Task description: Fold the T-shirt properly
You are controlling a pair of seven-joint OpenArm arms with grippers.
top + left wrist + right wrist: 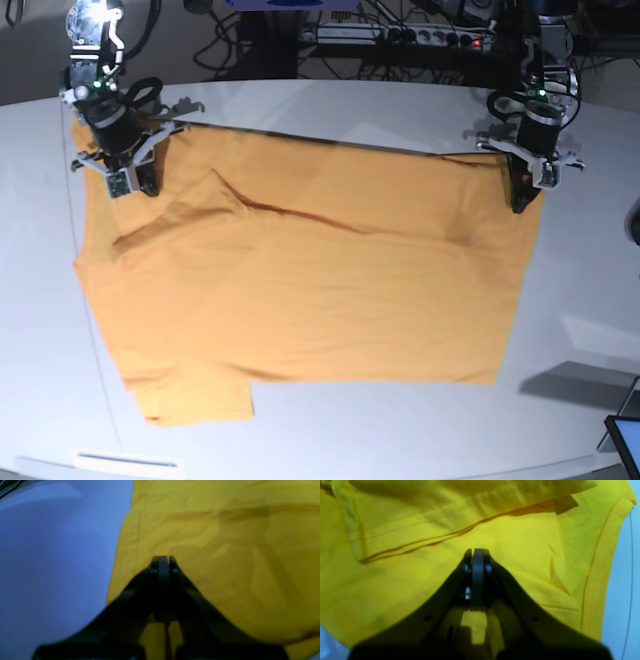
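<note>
The orange-yellow T-shirt (320,290) lies spread across the white table (350,110), with a folded layer and hem at its far edge (420,530). My left gripper (520,203) points down at the shirt's far right corner. In the left wrist view its jaws (163,557) are shut over the cloth (225,567) near the shirt's edge, with nothing visibly pinched. My right gripper (128,188) stands at the far left corner by the sleeve. Its jaws (477,550) are also shut above flat cloth (395,587).
Cables and a power strip (400,35) run behind the table. A screen corner (625,440) shows at the front right. A white strip (130,462) lies at the front left edge. A thin line (631,580) crosses the bare table beside the hem.
</note>
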